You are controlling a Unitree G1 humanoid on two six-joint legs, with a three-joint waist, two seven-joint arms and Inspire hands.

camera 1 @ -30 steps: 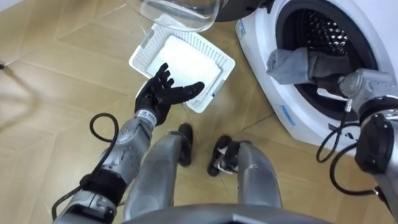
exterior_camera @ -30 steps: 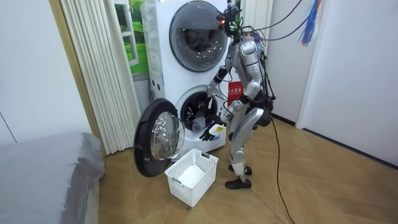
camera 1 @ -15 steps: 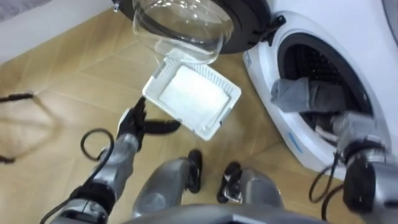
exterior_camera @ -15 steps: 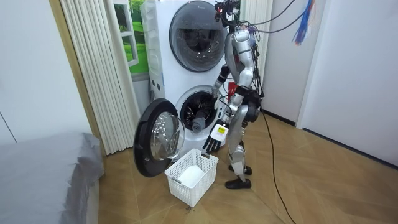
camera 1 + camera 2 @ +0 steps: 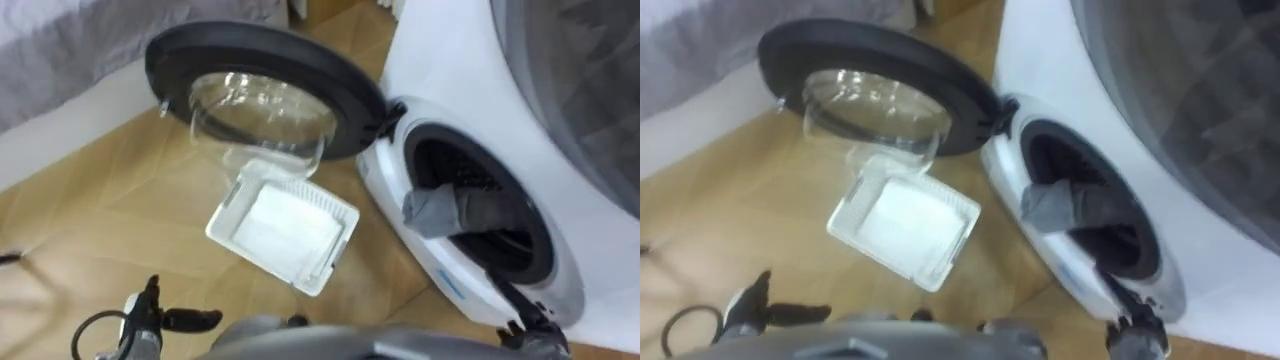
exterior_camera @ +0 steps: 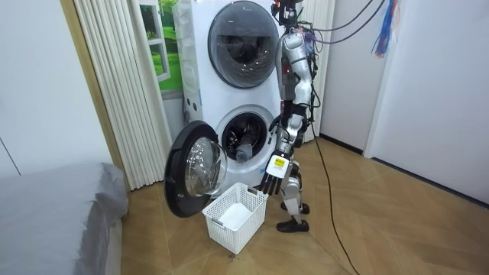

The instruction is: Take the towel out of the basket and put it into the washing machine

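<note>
**Left eye view:** I see 1 grey towel (image 5: 455,210), soft and crumpled. It lies in the round drum mouth of the white washing machine (image 5: 440,90), with 1 end over the lip. The door (image 5: 262,100), a black ring around a clear glass bowl, stands open left of the machine. A white ribbed plastic basket (image 5: 285,232) sits on the wooden floor (image 5: 90,230) before it. My left hand (image 5: 165,320) is spread straight and empty.

**Room view:** The robot stands upright at the machine's front. A second drum unit (image 6: 243,34) is stacked on top, with a pleated curtain (image 6: 114,84) beside it.

**Right eye view:** My right hand (image 5: 1137,335) is cut off below the machine's mouth, and I cannot tell its state.
</note>
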